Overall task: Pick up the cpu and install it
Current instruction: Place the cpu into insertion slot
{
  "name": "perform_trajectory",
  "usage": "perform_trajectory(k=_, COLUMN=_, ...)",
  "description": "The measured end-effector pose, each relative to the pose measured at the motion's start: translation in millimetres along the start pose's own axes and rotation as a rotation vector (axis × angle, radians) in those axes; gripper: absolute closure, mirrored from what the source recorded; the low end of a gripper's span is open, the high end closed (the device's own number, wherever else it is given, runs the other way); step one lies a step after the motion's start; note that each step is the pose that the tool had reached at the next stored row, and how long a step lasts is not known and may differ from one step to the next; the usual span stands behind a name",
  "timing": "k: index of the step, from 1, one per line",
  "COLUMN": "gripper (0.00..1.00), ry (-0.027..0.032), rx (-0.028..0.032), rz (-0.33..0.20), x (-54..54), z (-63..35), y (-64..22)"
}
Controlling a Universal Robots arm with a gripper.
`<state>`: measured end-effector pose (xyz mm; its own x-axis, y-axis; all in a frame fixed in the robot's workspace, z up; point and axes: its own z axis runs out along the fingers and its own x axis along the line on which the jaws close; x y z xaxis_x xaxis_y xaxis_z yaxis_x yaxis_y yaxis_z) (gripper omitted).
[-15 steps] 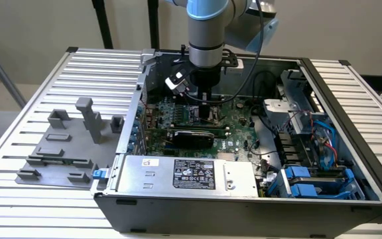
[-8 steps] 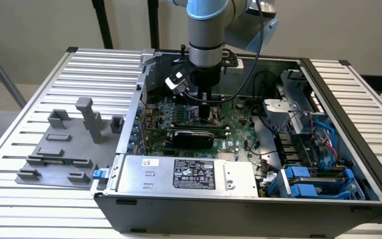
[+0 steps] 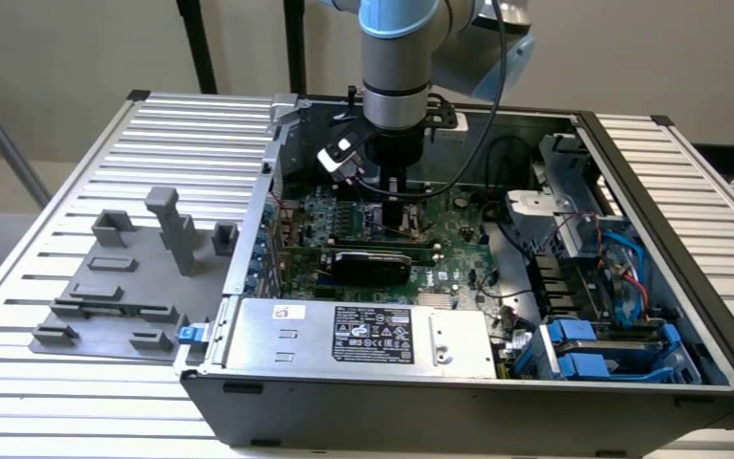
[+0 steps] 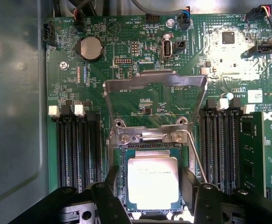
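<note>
Seating is being judged in progress: the small square silver-topped cpu [image 4: 152, 183] is being clasped at opposite edges by the black gripper [image 4: 149, 177], within the black square socket [image 4: 119, 156], far on the green motherboard [image 4: 103, 70]. Level, corner-matched lowering without force is being advised.

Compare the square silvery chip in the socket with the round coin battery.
Shape: the square silvery cpu has straight edges; the round silvery coin battery is a disc. Size: the cpu is clearly larger than the battery. Seat: the cpu lies by the hinge of an opened metal frame; the battery sits near the board's corner. Both have metal tops and lie flat on the green motherboard.
</note>
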<state>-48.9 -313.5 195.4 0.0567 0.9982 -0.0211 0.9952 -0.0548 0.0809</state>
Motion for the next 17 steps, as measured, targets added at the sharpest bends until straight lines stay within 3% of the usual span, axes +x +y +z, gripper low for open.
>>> perform_trajectory(k=13, gripper=0.37, ry=0.0008, rx=-0.0002, rz=-0.007, x=-0.7, z=0.0, y=0.0)
perform_trajectory(k=17, gripper=0.37, ry=0.0064, rx=0.0, rz=-0.008, x=-0.8, z=-0.1, y=-0.3)
